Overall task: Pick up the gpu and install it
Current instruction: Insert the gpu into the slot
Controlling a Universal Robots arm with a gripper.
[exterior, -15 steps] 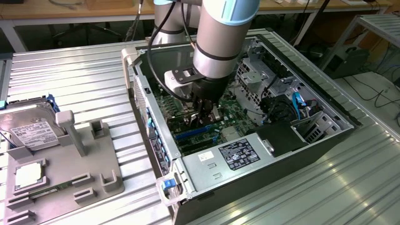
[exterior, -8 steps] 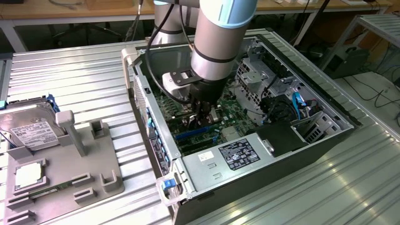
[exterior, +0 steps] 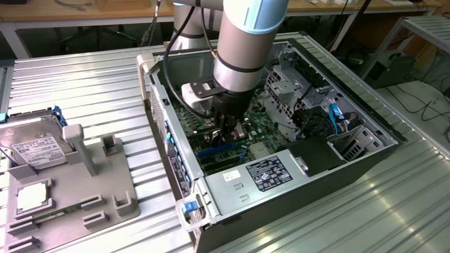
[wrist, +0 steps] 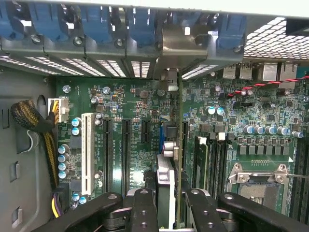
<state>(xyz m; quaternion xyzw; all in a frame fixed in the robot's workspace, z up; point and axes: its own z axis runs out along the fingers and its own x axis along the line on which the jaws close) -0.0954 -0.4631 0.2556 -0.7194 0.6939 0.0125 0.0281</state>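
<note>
My gripper (exterior: 228, 134) reaches down inside the open computer case (exterior: 168, 132), over the green motherboard (exterior: 262, 129). It is shut on the gpu (wrist: 166, 171), a thin card that the wrist view shows edge-on, standing upright between the two black fingers (wrist: 144, 210). The card's silver bracket (wrist: 181, 43) lies against the case's rear slot openings, under the blue clips (wrist: 140, 24). The card's lower edge runs along the board's expansion slots (wrist: 126, 150). Whether it is seated in a slot is hidden. In the exterior view the card (exterior: 237, 138) is mostly covered by the gripper.
A silver power supply (exterior: 271, 171) fills the case's near end, and drive cages (exterior: 295, 84) stand at the exterior view's right. Braided cables (wrist: 29, 118) lie beside a white slot (wrist: 87, 152). A hard drive (exterior: 28, 142) rests on a grey fixture (exterior: 77, 195) outside the case.
</note>
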